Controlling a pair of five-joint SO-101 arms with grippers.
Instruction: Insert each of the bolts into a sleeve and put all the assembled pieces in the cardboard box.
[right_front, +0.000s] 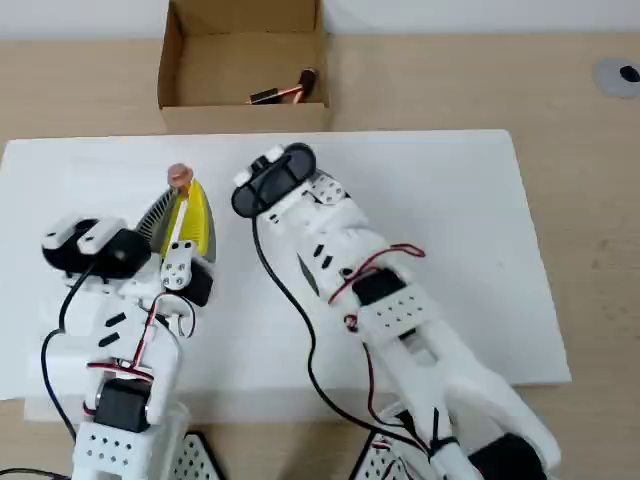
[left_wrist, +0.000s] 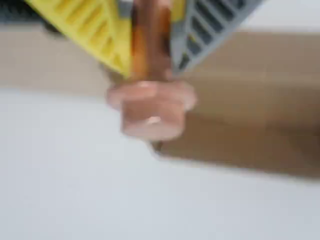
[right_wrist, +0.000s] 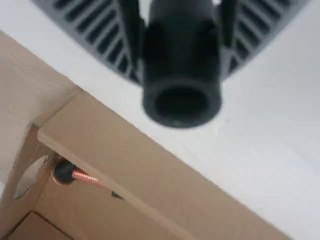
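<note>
at twelve o'clock, box (right_front: 180, 70) holds two assembled pieces (right_front: 283, 93). toward six o'clock of it, left gripper (right_front: 183, 200) clamps a bolt (left_wrist: 150, 107), right gripper (right_wrist: 180, 45) a sleeve (right_wrist: 181, 100); joining and boxing remain.

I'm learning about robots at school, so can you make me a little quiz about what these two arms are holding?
1. True or false: the left gripper is shut on a copper bolt.
2. What does the right gripper hold? A) a black sleeve B) a spoon C) nothing at all
3. Fill in the gap: two assembled pieces lie inside the ____ at the far side of the table.

Key: 1. True. 2. A. 3. cardboard box.
</note>
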